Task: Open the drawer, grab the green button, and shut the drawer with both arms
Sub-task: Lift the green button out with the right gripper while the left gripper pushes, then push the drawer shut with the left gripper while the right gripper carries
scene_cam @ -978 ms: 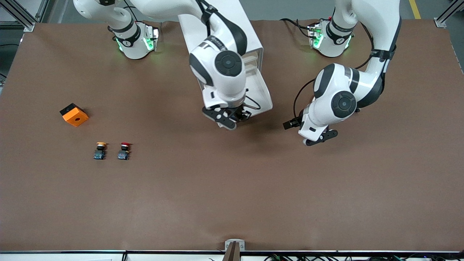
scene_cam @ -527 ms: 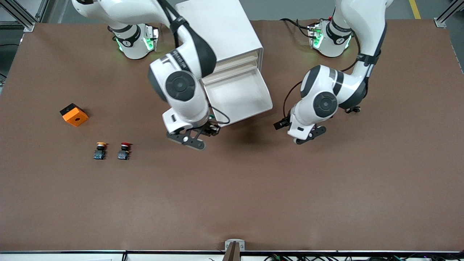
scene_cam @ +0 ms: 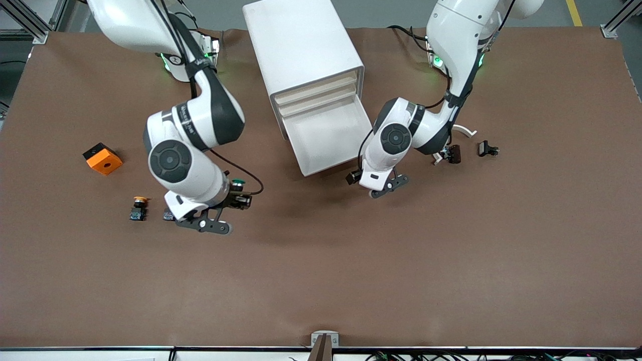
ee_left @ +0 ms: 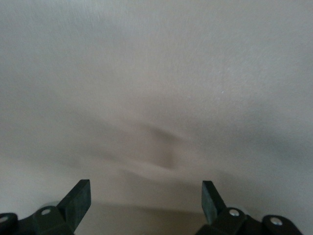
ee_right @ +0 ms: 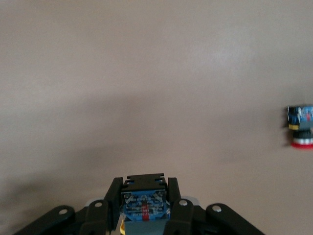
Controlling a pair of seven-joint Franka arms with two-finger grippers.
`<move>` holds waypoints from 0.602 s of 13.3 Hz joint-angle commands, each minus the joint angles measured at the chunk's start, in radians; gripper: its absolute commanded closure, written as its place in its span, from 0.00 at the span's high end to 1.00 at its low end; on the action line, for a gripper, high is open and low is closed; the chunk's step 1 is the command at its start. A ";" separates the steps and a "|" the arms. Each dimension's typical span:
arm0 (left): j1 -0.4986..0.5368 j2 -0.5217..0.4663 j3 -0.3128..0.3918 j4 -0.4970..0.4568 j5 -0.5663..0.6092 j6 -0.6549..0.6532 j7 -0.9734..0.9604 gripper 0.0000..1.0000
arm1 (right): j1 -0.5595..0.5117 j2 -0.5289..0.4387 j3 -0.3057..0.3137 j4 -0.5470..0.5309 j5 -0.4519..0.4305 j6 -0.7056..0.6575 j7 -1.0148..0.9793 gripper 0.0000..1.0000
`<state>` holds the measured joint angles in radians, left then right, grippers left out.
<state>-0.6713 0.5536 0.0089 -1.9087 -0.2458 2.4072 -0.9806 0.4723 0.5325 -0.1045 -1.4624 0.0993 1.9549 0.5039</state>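
The bottom drawer (scene_cam: 326,135) of the white cabinet (scene_cam: 306,50) stands pulled out, and its tray shows nothing inside. My right gripper (scene_cam: 242,196) hangs over the table between the drawer and the red button, shut on the green-capped button (scene_cam: 238,181). In the right wrist view the fingers (ee_right: 114,196) clamp the button's bluish base (ee_right: 145,205). My left gripper (scene_cam: 355,176) is over the table just off the drawer's front corner toward the left arm's end. It is open (ee_left: 145,196), with only brown table between its fingertips (ee_left: 80,196).
An orange block (scene_cam: 103,158), a yellow-capped button (scene_cam: 139,207) and a red-capped button (ee_right: 300,127) sit toward the right arm's end. Small black parts (scene_cam: 454,153) (scene_cam: 487,149) and a white hook (scene_cam: 466,131) lie toward the left arm's end.
My right arm swung away from the drawer toward the right arm's end, carrying the green button. My left arm moved in toward the drawer's front corner.
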 commanded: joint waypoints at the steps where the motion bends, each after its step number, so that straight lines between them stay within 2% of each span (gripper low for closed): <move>1: 0.007 -0.001 -0.047 0.019 0.005 -0.003 -0.102 1.00 | -0.084 -0.045 0.017 -0.174 0.005 0.157 -0.126 0.00; 6: 0.007 -0.009 -0.118 0.023 0.005 -0.083 -0.181 1.00 | -0.138 0.018 0.015 -0.203 0.002 0.242 -0.142 0.00; 8: 0.007 -0.008 -0.148 0.023 0.003 -0.085 -0.208 1.00 | -0.153 0.055 0.015 -0.235 0.000 0.318 -0.146 0.00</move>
<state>-0.6706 0.5558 -0.1076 -1.8859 -0.2458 2.3432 -1.1495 0.3450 0.5556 -0.1045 -1.6721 0.0993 2.2062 0.3677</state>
